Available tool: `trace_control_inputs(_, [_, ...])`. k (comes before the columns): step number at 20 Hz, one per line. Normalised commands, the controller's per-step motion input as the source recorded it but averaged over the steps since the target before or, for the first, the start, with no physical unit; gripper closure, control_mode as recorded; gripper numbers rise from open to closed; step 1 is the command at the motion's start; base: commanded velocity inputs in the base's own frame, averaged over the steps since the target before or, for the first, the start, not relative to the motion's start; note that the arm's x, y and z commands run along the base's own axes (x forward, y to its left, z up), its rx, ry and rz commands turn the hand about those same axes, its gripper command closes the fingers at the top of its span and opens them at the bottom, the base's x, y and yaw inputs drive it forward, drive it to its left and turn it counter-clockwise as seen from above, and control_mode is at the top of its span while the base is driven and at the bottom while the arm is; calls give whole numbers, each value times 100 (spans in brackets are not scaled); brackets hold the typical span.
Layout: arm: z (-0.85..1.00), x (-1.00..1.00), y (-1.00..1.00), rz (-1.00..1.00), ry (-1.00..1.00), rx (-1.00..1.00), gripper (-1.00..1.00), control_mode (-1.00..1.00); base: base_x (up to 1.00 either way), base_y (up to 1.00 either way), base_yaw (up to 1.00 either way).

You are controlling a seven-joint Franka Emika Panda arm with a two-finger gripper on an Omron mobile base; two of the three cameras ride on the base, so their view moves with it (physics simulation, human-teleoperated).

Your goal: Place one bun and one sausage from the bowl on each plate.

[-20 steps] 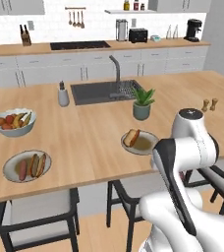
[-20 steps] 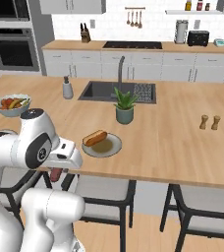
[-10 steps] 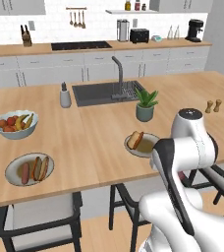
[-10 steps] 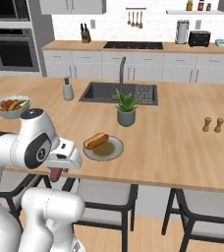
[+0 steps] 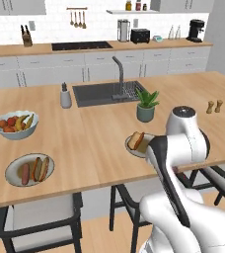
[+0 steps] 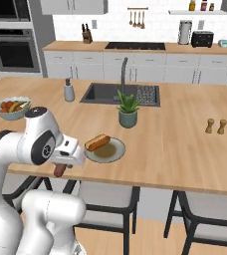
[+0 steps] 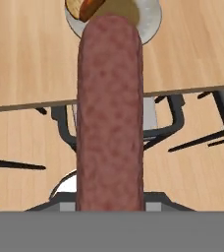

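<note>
A smooth, mottled reddish-brown sausage [image 7: 110, 113], cylindrical with a rounded tip, runs bottom to top through the centre of the hand view, clamped in the partly closed end effector [image 6: 59, 170] at the lower left of the right base view. Its tip points toward a round grey-rimmed plate [image 6: 116, 152] on the wooden table [image 6: 185, 144], carrying a tan bun [image 6: 96, 142].

sausage [image 7: 110, 113]: reddish-brown, held lengthwise, over tabletop edge | near plate [image 6: 116, 154]: grey rim, olive centre, one bun [image 6: 97, 142] on it | bowl [image 5: 12, 167]: left, holds sausage and buns, near tabletop front edge
</note>
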Motion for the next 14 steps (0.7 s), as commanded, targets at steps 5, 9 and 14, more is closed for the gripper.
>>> trace_control_inputs(5, [9, 97, -18, -26, -5, 1, 100, -100, 0, 0, 0])
trace_control_inputs(9, [0, 100, -14, -40, -2, 12, 100, -100, 0, 0, 0])
trace_control_inputs(14, [0, 93, -35, -13, -2, 41, 100, -100, 0, 0, 0])
